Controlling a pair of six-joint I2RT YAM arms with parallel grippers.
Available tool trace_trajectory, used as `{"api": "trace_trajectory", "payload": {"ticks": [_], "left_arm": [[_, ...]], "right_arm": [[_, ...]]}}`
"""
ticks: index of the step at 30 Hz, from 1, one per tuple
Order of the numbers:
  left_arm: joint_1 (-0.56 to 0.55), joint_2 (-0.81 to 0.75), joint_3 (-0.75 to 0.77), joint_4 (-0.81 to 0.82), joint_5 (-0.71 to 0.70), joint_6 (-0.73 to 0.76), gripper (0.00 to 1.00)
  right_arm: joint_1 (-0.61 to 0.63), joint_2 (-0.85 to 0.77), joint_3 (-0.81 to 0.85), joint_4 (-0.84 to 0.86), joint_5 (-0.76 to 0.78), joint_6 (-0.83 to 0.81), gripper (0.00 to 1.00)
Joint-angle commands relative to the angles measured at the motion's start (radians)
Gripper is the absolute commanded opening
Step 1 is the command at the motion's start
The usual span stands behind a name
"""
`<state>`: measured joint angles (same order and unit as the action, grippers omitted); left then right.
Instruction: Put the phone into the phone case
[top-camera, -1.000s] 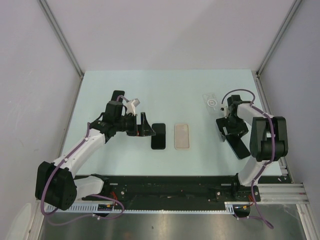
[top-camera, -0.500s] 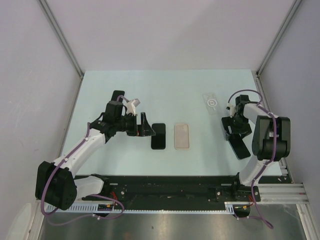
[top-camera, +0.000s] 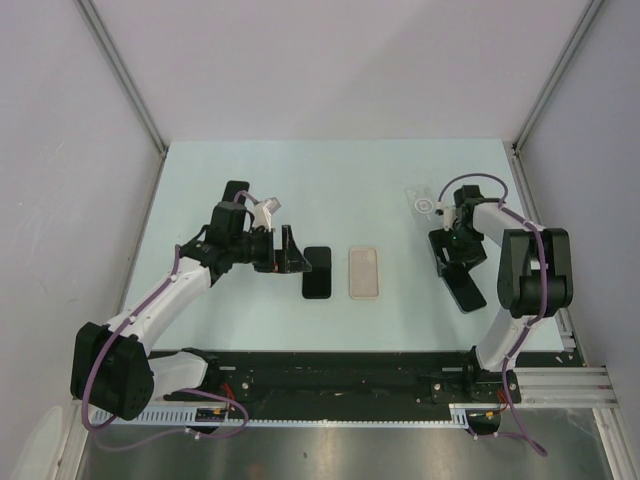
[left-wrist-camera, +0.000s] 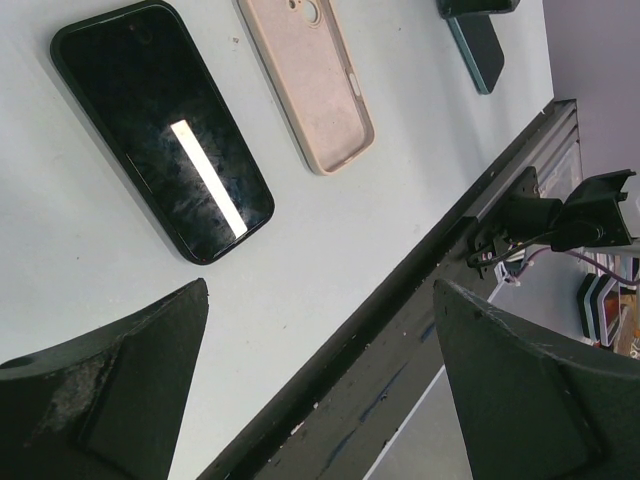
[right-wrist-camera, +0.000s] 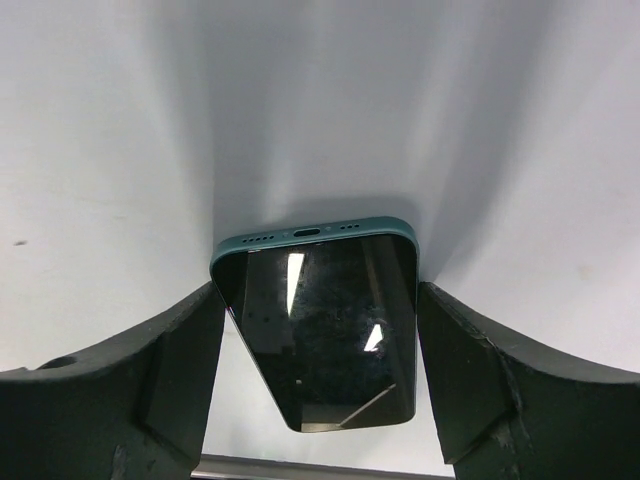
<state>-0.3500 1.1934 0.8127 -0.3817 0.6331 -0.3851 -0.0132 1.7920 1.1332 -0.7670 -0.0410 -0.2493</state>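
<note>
A black phone (top-camera: 318, 272) (left-wrist-camera: 160, 140) lies face up on the pale table, and a beige phone case (top-camera: 364, 272) (left-wrist-camera: 310, 85) lies open side up just to its right. My left gripper (top-camera: 294, 251) (left-wrist-camera: 320, 290) hangs open just left of the black phone, with nothing between its fingers. My right gripper (top-camera: 457, 256) (right-wrist-camera: 317, 295) is shut on the sides of a teal phone (top-camera: 464, 288) (right-wrist-camera: 320, 330). That phone's screen faces up, its port end points toward the wrist camera, and it also shows in the left wrist view (left-wrist-camera: 478, 50).
A clear case (top-camera: 422, 203) lies at the back right, just beyond the right gripper. A black flat object (top-camera: 237, 190) lies behind the left arm. The black base rail (top-camera: 340, 375) runs along the table's near edge. Grey walls close in both sides.
The right gripper swung out to the right and back left, and the teal phone's near end now lies further left. The left arm, black phone and beige case have not moved.
</note>
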Motion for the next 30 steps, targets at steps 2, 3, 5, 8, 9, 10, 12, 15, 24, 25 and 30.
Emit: {"api": "trace_trajectory", "payload": {"ticks": [2, 3, 5, 8, 9, 10, 12, 15, 24, 25, 30], "left_arm": [[0.006, -0.012, -0.007, 0.027, 0.027, -0.003, 0.97], [0.006, -0.012, -0.007, 0.027, 0.027, -0.005, 0.97], [0.006, -0.014, -0.007, 0.027, 0.027, -0.005, 0.97], [0.006, -0.017, -0.007, 0.027, 0.022, -0.001, 0.97], [0.006, -0.017, -0.007, 0.026, 0.022, -0.003, 0.97], [0.006, -0.018, -0.007, 0.026, 0.022, -0.003, 0.97], [0.006, -0.02, -0.007, 0.026, 0.02, -0.001, 0.97], [0.005, -0.018, -0.007, 0.026, 0.02, -0.003, 0.97], [0.006, -0.022, -0.007, 0.026, 0.02, -0.001, 0.97], [0.005, -0.023, -0.007, 0.026, 0.022, -0.001, 0.97], [0.006, -0.025, -0.007, 0.026, 0.02, -0.001, 0.97]], "right_arm": [[0.149, -0.002, 0.02, 0.023, -0.091, -0.076, 0.63], [0.206, -0.008, 0.02, 0.024, -0.088, -0.093, 0.63], [0.257, -0.016, 0.02, 0.029, -0.086, -0.145, 0.65], [0.321, -0.032, 0.019, 0.017, -0.106, -0.212, 0.67], [0.338, -0.037, 0.019, 0.009, -0.137, -0.235, 0.67], [0.344, -0.039, 0.019, -0.008, -0.155, -0.26, 0.67], [0.357, -0.048, 0.014, -0.023, -0.192, -0.347, 0.67], [0.397, -0.072, -0.013, -0.029, -0.165, -0.455, 0.68], [0.441, -0.114, -0.104, 0.037, -0.045, -0.588, 0.77], [0.444, -0.118, -0.115, 0.047, -0.04, -0.588, 0.78], [0.47, -0.187, -0.116, 0.086, -0.031, -0.521, 0.81]]}}
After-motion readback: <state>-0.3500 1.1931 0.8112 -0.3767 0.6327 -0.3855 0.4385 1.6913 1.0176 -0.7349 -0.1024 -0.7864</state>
